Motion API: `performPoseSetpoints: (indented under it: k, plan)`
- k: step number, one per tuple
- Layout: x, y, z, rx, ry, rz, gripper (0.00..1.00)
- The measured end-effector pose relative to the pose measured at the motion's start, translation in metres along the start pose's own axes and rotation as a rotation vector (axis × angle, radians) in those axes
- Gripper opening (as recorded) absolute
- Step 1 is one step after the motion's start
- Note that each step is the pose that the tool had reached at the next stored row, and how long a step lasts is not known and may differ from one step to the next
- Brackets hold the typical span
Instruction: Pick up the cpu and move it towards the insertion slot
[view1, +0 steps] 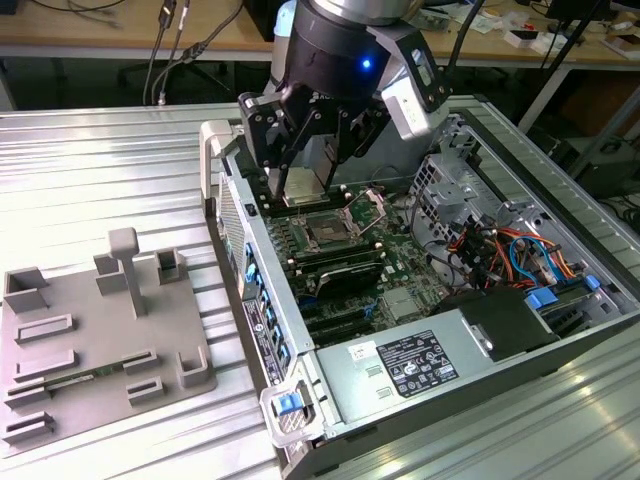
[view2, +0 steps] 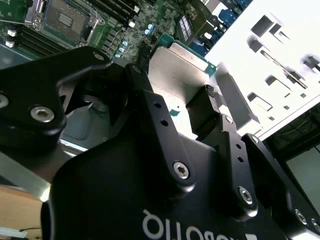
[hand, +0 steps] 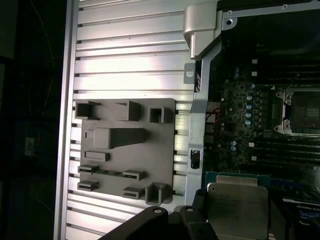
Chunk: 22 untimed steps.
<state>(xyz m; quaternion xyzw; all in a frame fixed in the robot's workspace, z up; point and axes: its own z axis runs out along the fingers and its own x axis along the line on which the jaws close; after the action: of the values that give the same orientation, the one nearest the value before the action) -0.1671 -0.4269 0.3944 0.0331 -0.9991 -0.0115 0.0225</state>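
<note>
Cpu (view1: 305, 183) in jaws, above case edge.

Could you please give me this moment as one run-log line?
gripper: shut on cpu | cpu: lifted, above open case | insertion slot: open, empty | grey tray: without cpu

Insertion slot (hand: 303, 113) cut off at edge

Gripper (view1: 308, 165) pointing down, fingers (view2: 202, 112) clamped w/ load.
</note>
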Motion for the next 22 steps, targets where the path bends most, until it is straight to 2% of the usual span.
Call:
performPoseSetpoints:
  k: [2,5,6,7,8,12,22]
  plan:
    - [-0.0016,-0.0001,0.0003,0.0005,0.0000,0.000,0.55]
    - [-0.0109,0.0003,0.0006,0.0004,-0.0012,0.010,0.55]
    - [-0.0170,0.0001,0.0017,-0.0057,-0.0032,0.063,0.55]
    - [-0.0211,0.0006,0.0019,-0.0084,-0.0067,0.109,0.55]
    - [-0.0234,0.0011,0.0023,-0.0088,-0.0073,0.117,0.55]
    - [-0.0342,0.0040,0.0036,-0.0088,-0.0072,0.119,0.55]
    - [-0.0662,0.0097,0.0094,-0.0089,-0.0071,0.121,0.55]
